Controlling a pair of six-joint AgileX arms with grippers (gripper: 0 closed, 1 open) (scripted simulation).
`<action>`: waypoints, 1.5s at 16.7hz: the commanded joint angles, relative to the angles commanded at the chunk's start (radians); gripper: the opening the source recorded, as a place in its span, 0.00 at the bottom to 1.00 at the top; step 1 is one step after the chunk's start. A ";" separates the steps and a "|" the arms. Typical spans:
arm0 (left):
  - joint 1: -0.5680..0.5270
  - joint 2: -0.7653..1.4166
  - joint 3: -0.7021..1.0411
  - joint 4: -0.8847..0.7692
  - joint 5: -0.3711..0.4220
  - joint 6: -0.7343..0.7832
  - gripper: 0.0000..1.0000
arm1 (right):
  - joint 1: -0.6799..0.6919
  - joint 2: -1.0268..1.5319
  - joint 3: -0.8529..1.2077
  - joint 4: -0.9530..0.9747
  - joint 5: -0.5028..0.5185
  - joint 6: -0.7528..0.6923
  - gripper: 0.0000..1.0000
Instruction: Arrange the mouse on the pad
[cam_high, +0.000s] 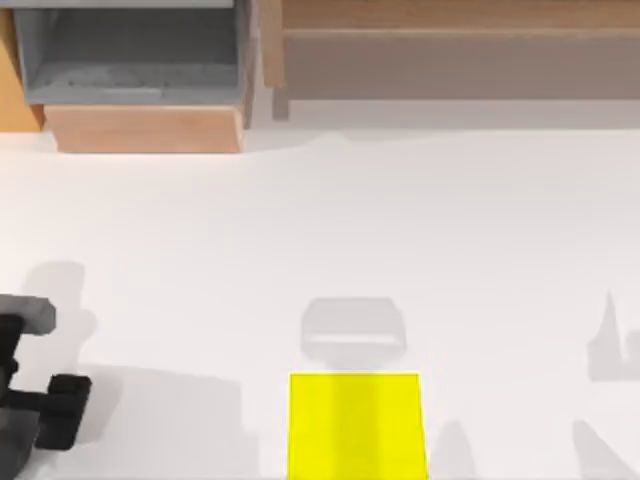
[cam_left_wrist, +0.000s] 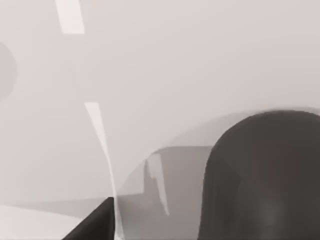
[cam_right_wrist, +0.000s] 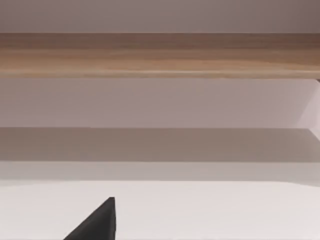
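I count one flat bright yellow rectangular pad (cam_high: 355, 427), one smooth dark grey-black rounded mouse (cam_left_wrist: 265, 180) and two grippers. My left gripper (cam_high: 50, 390) sits low at the left edge of the white table (cam_high: 400, 220). I cannot tell how wide it stands, nor whether it touches anything. The mouse looms close in the left wrist view. The pad lies well apart from the left gripper, at the table's front middle, bare on top. A black tip of my right gripper (cam_right_wrist: 95, 225) faces a wooden shelf (cam_right_wrist: 160, 55); its width I cannot tell.
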 joint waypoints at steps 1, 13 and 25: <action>0.000 0.000 0.000 0.000 0.000 0.000 0.62 | 0.000 0.000 0.000 0.000 0.000 0.000 1.00; 0.000 0.000 0.000 0.000 0.000 0.000 0.00 | 0.000 0.000 0.000 0.000 0.000 0.000 1.00; -0.003 -0.117 0.171 -0.283 0.006 -0.003 0.00 | 0.000 0.000 0.000 0.000 0.000 0.000 1.00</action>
